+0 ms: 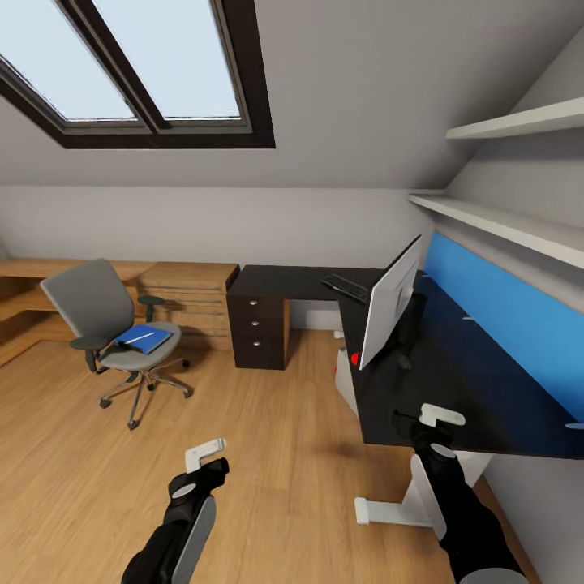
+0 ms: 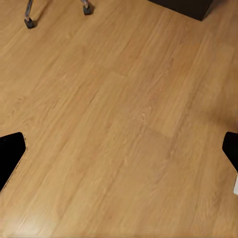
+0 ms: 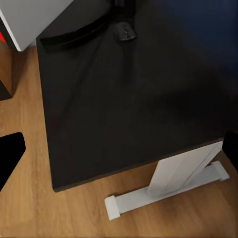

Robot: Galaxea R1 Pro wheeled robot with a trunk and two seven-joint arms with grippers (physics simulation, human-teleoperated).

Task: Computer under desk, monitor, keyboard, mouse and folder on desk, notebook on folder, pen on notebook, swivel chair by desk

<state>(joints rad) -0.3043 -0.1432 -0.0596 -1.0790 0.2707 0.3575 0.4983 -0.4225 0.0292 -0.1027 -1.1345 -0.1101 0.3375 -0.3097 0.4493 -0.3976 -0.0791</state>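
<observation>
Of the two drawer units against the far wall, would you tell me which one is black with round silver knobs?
The narrower three-drawer unit under the desk, right of the light-wood chest with its wide drawers.

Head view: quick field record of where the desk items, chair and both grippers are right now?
desk: black top, against the blue wall panel at right
monitor: upright on the desk, seen nearly edge-on
keyboard: on the desk, beyond the monitor
mouse: on the desk by the monitor's base
swivel chair: on the floor at left, apart from the desk
blue flat item: on the chair seat, pen lying on it
left gripper: over bare floor, holding nothing
right gripper: over the desk's near end, holding nothing
</observation>
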